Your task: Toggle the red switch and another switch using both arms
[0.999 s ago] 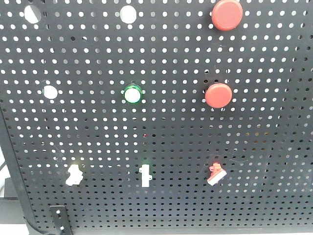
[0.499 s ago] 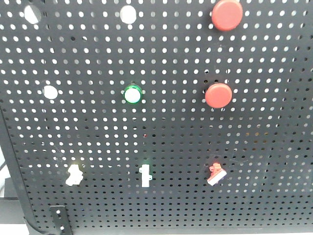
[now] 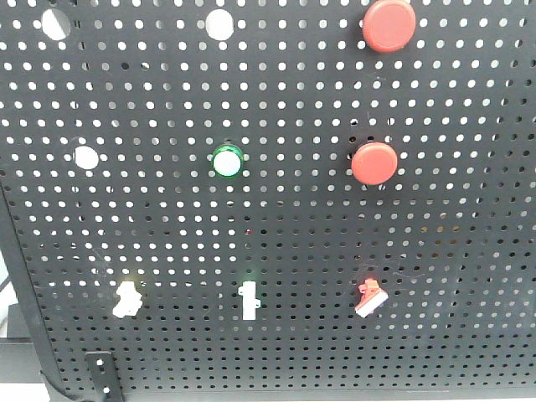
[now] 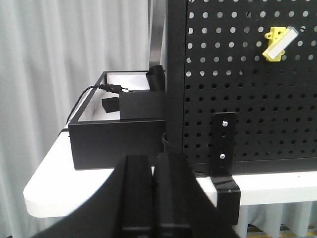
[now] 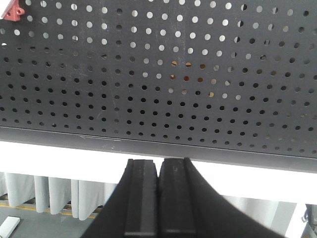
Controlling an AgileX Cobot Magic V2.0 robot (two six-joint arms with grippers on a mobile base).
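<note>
In the front view the red switch point(image 3: 369, 298) sits low on the right of the black pegboard point(image 3: 293, 234), its white lever slanting down-left. The other switch, pale yellow point(image 3: 126, 300), is low on the left. Neither arm shows in that view. The left wrist view has the yellow switch point(image 4: 279, 40) up at the top right, well above and right of my left gripper point(image 4: 153, 158), which is shut on nothing. In the right wrist view only a corner of the red switch point(image 5: 12, 11) shows at the top left; my right gripper point(image 5: 159, 160) is shut and empty below the board's bottom edge.
Two big round red buttons point(image 3: 389, 23) point(image 3: 373, 162), a green round button point(image 3: 227, 161) and a thin white toggle point(image 3: 249, 301) share the board. A black box point(image 4: 119, 134) with a cable stands left of the board on the white table. A black bracket point(image 4: 225, 153) clamps the board's foot.
</note>
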